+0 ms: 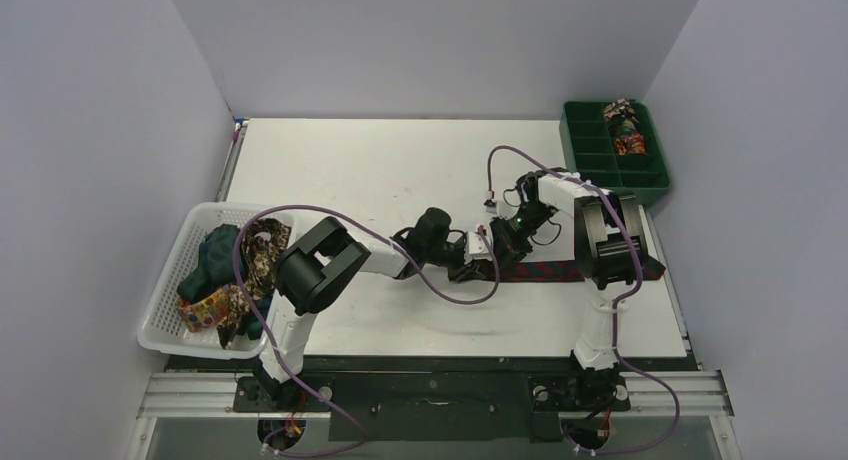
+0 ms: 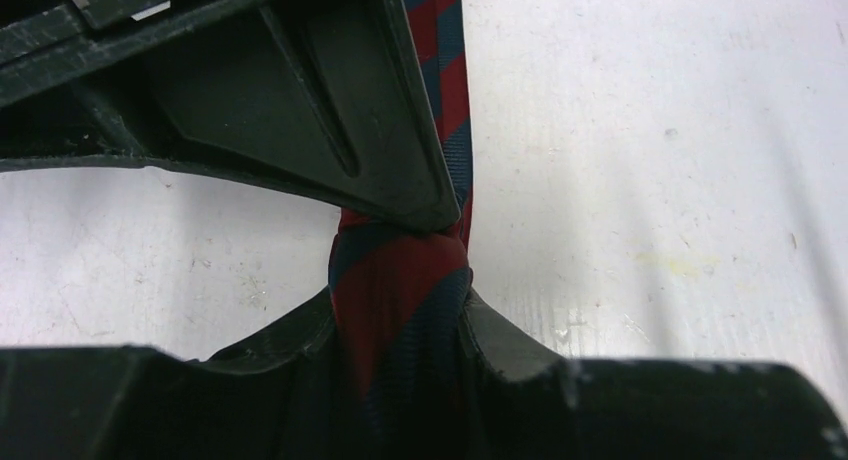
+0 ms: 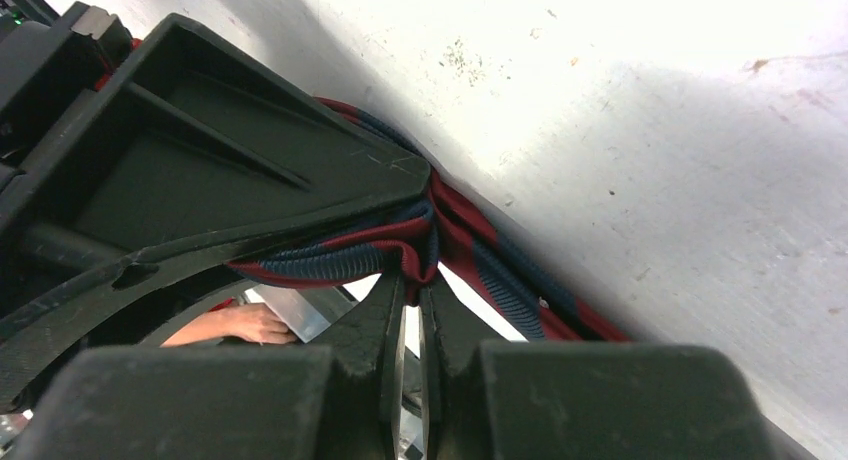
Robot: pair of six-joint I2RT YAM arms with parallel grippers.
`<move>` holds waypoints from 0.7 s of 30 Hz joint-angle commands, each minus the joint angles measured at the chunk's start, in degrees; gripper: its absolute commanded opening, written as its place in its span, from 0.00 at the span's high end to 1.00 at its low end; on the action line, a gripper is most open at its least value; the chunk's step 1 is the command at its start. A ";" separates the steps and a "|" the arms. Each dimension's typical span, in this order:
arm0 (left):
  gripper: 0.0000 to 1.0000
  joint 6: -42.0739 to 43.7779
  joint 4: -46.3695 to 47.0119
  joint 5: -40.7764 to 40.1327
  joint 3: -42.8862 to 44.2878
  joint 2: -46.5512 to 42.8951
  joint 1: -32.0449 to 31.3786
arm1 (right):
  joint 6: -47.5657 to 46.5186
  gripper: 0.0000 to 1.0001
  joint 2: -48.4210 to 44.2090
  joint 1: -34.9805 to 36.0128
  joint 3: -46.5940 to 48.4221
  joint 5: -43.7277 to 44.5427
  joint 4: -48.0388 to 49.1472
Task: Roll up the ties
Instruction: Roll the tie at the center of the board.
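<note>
A dark navy fabric necktie with red diagonal stripes point(image 1: 560, 272) lies flat along the near right part of the flat white surface point(image 1: 400, 160). It runs from under the right arm toward the middle, where both arms meet over its end. The left hand point(image 2: 400, 255) is loosening its grip on that end: in its wrist view the cloth is gathered into a thick bunch between the two black fingers point(image 2: 300, 110), and the rest of the tie stretches away behind the upper finger. The right hand point(image 3: 412, 285) is just beside it, its fingers drawn almost fully together, with the tips nipping a fold of the same bunch. The striped length trails off to the right along the surface. At the left edge, a white plastic mesh basket point(image 1: 165, 330) holds a loose heap of other ties point(image 1: 250, 260), including a dark green one, a brown-gold floral one and a multicoloured one. At the far right corner stands a green plastic compartment tray point(image 1: 575, 110) with rolled ties point(image 1: 625, 125) in its far right cells.
</note>
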 commanded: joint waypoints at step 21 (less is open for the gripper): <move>0.36 -18.13 22.97 3.00 -7.52 -4.83 3.81 | 2.28 1.00 2.62 1.56 -2.19 9.29 9.70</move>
